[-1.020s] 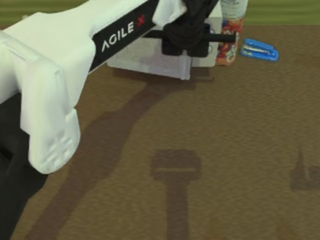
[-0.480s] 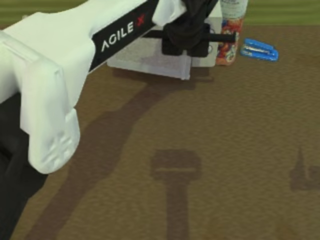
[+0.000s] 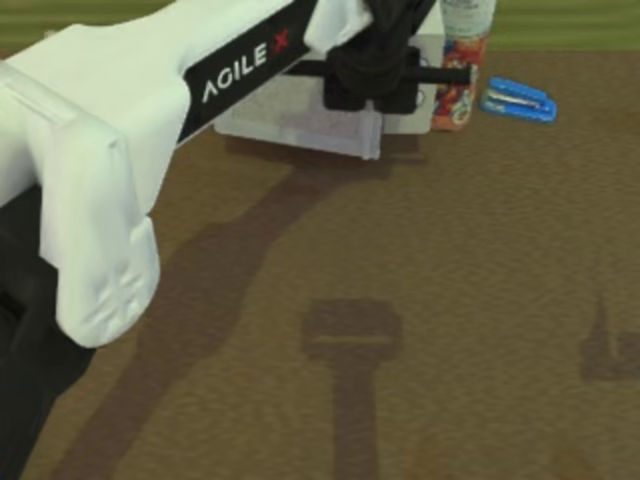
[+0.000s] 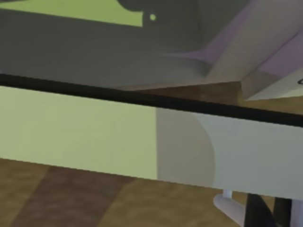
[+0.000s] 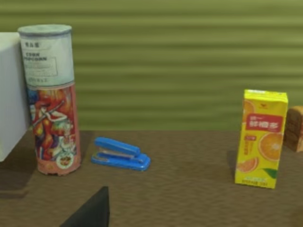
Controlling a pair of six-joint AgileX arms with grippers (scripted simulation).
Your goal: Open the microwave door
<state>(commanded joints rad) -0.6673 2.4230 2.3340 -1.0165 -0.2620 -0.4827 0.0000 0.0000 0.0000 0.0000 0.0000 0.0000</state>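
Observation:
The cream-white microwave [image 3: 428, 48] stands at the far edge of the table, mostly hidden under my left arm. The microwave door [image 3: 300, 125] is swung out toward the table's middle. In the left wrist view the door [image 4: 94, 132] runs as a pale band with the grey cavity [image 4: 94, 52] showing above it. My left gripper [image 3: 372, 85] is at the door's free edge, its dark fingers [image 4: 255, 213] closed around the white handle bar [image 4: 229, 208]. My right arm is out of the top view; only one dark fingertip [image 5: 94, 213] shows in its wrist view.
A tall popcorn can [image 3: 462, 60] stands right of the microwave, with a blue stapler [image 3: 518, 100] beside it. The right wrist view also shows an orange juice carton [image 5: 261, 138] and a brown loaf [image 5: 296, 127] farther right. My left arm covers the top view's left.

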